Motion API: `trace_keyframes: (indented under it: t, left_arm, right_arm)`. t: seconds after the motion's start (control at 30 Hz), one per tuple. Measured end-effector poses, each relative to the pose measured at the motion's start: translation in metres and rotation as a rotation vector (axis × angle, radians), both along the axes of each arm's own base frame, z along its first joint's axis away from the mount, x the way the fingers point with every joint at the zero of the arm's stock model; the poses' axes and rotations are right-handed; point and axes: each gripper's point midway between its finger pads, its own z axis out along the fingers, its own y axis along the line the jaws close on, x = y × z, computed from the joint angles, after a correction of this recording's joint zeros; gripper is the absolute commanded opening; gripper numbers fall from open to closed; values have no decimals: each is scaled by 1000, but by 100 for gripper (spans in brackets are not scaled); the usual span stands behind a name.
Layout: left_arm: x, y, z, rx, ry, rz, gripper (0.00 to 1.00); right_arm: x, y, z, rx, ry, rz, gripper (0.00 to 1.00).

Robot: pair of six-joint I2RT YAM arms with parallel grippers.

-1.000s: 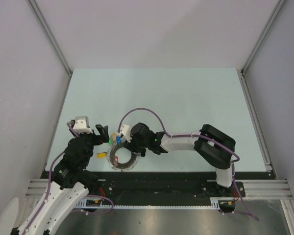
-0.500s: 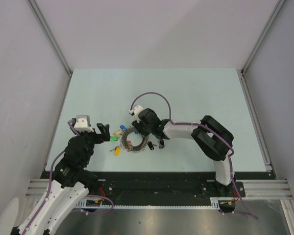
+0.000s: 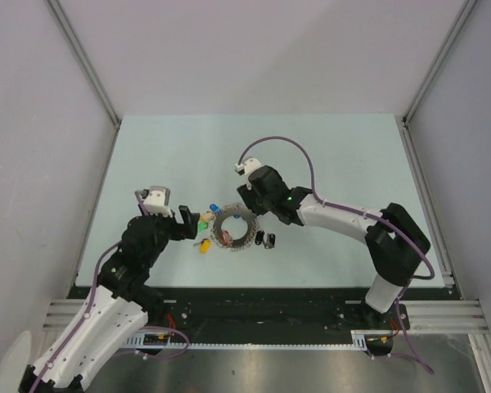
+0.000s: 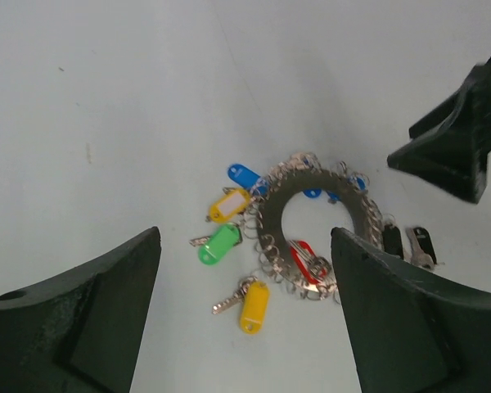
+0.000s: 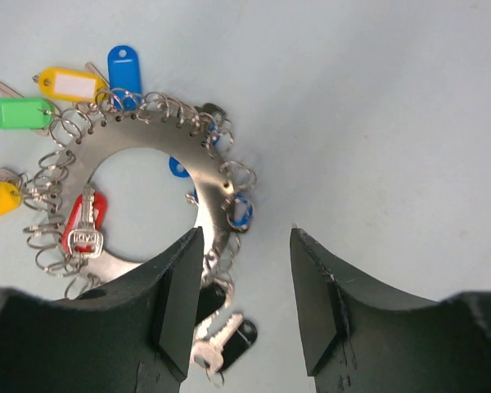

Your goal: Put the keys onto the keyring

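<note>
Pale mint table (image 3: 311, 155) boxed in by plain grey walls (image 3: 254, 49), slanted aluminium struts (image 3: 82, 57) at both back corners, black strip (image 3: 270, 295) then silver slotted rail (image 3: 442, 315) along near edge, white rounded object (image 3: 8, 364) bottom-left corner

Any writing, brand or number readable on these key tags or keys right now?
No text can be read in any view.
Silver key over the red tag: stamped marks on its head, too blurred to read.
Yellow tag: white label slip, seems blank.
</note>
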Motion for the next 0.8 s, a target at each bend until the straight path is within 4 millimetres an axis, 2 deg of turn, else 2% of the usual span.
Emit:
trace_keyframes:
  t: [0.07, 0.13, 0.23, 0.33, 0.43, 0.53, 0.6, 0.67, 0.8]
  left_arm:
    - [0, -10, -11, -10, 54, -41, 86]
    - [-2, -21, -23, -18, 107, -81, 85]
    - [-8, -36, -38, -19, 178, -128, 83]
    - [-23, -61, -54, -5, 251, -206, 79]
    - [-38, -84, -72, 25, 315, -271, 78]
    - [-49, -98, -91, 83, 370, -301, 77]
    - [-51, -99, -99, 111, 390, -292, 75]
    - [-49, -97, -98, 110, 378, -270, 75]
    - [-39, -92, -78, 65, 298, -218, 75]
  right_arm:
    - [-4, -13, 17, 32, -11, -19, 51]
    - [-8, -28, 22, 54, -8, -44, 51]
    - [-16, -59, 17, 76, 22, -97, 50]
    - [-27, -86, 9, 98, 53, -144, 49]
    - [-39, -99, 6, 125, 67, -156, 42]
    - [-51, -97, 5, 158, 72, -116, 40]
    - [-63, -87, 1, 180, 75, -66, 39]
    - [-73, -76, -3, 184, 75, -20, 38]
    - [-101, -28, -15, 192, 61, 125, 32]
